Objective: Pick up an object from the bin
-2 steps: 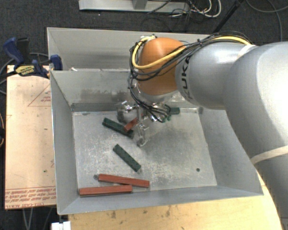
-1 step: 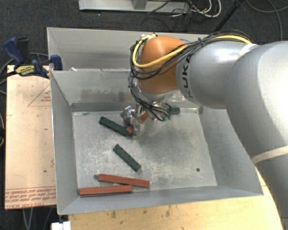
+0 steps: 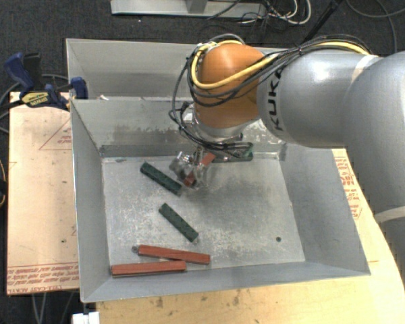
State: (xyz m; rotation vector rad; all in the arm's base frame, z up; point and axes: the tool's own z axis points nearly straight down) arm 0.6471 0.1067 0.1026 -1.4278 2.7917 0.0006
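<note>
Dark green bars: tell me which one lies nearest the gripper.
The upper-left bar, whose right end lies right by the gripper. The other dark green bar lies apart from it, lower in the view.

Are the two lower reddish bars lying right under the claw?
No, those two reddish bars lie at the near edge of the bin, apart from the gripper.

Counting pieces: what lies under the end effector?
The end effector sits at the right end of the upper dark green bar. A reddish bar at its fingers is only partly covered.
</note>
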